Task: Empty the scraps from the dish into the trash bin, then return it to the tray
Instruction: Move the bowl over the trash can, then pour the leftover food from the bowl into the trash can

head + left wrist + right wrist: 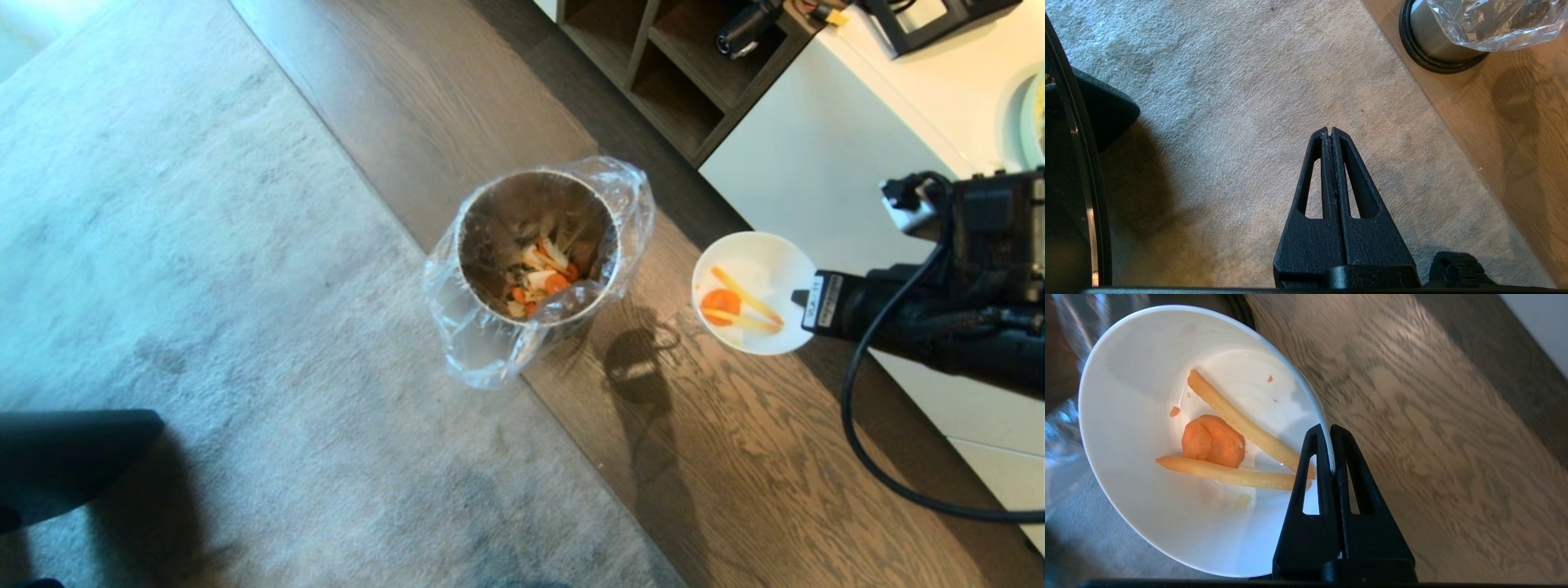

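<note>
dish (755,273) with scraps (722,303) pinched at its rim by right pincer (1329,428), beside trash bin (535,245).

Right pincer (1331,426) clamped, arm reaching in from the right; left pincer (1330,130) closed.

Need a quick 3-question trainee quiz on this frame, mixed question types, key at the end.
1. True or false: the dish is already directly over the trash bin.
2. Multiple choice: what lies in the dish? A) nothing B) one carrot slice and two pale sticks C) only sticks
3. Short answer: which gripper holds the dish, and where?

Key
1. False. It hangs over the wooden floor, to the bin's right in the head view.
2. B
3. The right gripper, pinching the rim. The left gripper is shut on nothing above the carpet.
</note>
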Controlling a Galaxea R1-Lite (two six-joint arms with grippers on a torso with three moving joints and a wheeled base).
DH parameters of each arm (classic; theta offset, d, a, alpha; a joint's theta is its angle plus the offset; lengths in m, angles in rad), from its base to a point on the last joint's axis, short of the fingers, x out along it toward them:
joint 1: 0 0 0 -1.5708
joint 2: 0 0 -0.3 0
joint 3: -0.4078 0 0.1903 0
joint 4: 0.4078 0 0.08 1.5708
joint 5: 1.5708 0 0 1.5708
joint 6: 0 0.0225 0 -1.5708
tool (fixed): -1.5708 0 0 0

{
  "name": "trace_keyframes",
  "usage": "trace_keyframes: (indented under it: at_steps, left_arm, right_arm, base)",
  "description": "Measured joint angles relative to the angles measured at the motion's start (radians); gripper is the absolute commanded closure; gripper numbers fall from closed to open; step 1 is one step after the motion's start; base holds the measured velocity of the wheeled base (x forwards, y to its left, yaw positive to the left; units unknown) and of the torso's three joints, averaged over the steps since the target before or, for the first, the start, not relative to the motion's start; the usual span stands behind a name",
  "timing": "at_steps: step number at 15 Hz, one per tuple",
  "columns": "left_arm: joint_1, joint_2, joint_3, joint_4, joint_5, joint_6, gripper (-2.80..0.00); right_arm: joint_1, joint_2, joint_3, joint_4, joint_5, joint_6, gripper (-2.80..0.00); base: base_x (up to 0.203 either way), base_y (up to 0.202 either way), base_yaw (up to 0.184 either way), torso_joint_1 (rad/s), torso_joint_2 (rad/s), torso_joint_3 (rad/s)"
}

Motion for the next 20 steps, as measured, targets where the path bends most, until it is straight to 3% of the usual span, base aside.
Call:
trace_keyframes:
  at_steps: [4,7,17,20]
  left_arm:
    - [0.000,0.000,0.000,0.000,-0.001,0.000,0.00]
    - [0.000,0.000,0.000,0.000,0.000,0.000,0.00]
    - [0.000,0.000,0.000,0.000,0.000,0.001,0.00]
    - [0.000,0.000,0.000,0.000,-0.001,0.001,0.00]
  right_arm:
    - [0.006,0.059,-0.183,0.003,0.004,-0.097,0.00]
    - [0.031,0.100,-0.279,0.013,0.007,-0.118,0.00]
    - [0.171,0.159,-0.396,-0.003,0.004,-0.142,0.00]
    - [0.199,0.189,-0.418,-0.040,0.001,-0.210,0.00]
  base:
    - [0.000,0.000,0.000,0.000,0.00,0.000]
    - [0.000,0.000,0.000,0.000,0.00,0.000]
    - [0.000,0.000,0.000,0.000,0.00,0.000]
    - [0.000,0.000,0.000,0.000,0.00,0.000]
